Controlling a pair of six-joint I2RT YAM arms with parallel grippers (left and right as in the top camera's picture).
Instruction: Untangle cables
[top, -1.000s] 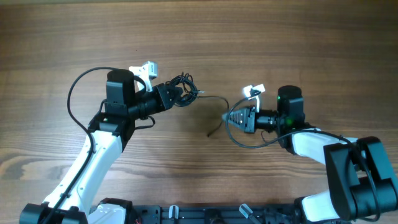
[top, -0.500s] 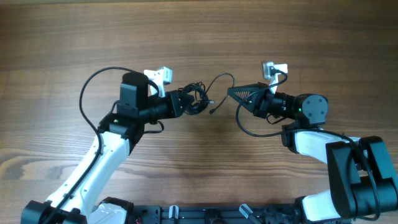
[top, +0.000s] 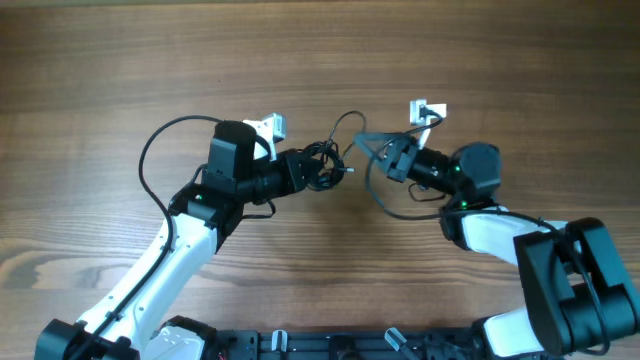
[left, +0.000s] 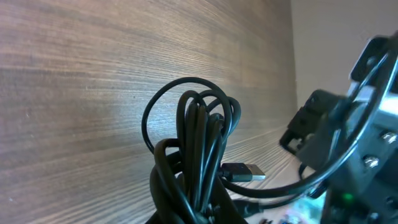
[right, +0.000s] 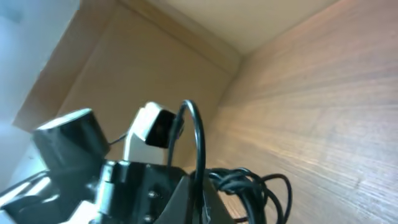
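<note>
Fig.: L pincer (top: 314, 172) clamped on cables (left: 198, 130) bundle; R pincer (top: 372, 147) closed on a strand of it, over bench (top: 100, 80).

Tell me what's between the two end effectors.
Overhead view: one thin black strand of the cables arcs from the left end effector to the right end effector; below it, bare table.

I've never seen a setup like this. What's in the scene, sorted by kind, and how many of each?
Robot arms: 2, the left arm and the right arm
Cable bundle: 1, thin black wires in a knot; the single wires are too tangled to count
Wooden table: 1
Total: 4
</note>
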